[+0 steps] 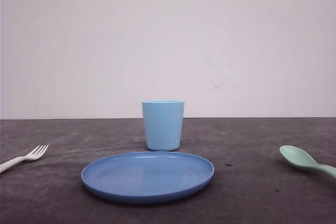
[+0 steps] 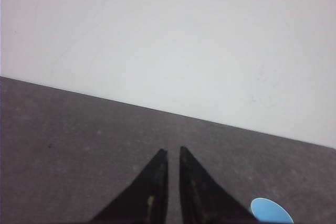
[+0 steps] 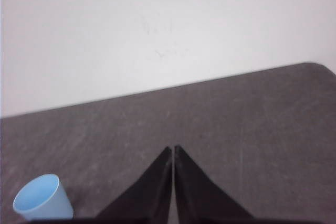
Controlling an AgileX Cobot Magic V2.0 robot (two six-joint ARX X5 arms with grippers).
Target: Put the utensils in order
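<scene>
A dark grey tabletop (image 1: 252,192) runs back to a plain white wall (image 1: 168,40). The largest thing on it is a round blue plate (image 1: 147,176), lying flat midway between the left and right edges, toward the near edge. Just behind it, toward the far edge, stands an upright light blue cup (image 1: 163,125); whether the two touch cannot be told.

The spoon (image 1: 303,160) lies at the right edge: mint-green plastic, its oval bowl facing up and pointing toward the plate, its handle running off toward the right edge. The fork (image 1: 25,158) lies at the left edge, well apart from the plate: small, white plastic, four tines pointing in toward the middle, its handle trailing off toward the near-left corner.

The left end effector (image 2: 172,153) hangs above bare tabletop with its dark fingers narrowed to a thin slit, holding nothing. The right end effector (image 3: 172,149) has its fingers pressed nearly together, also empty, with the cup off to one side.
</scene>
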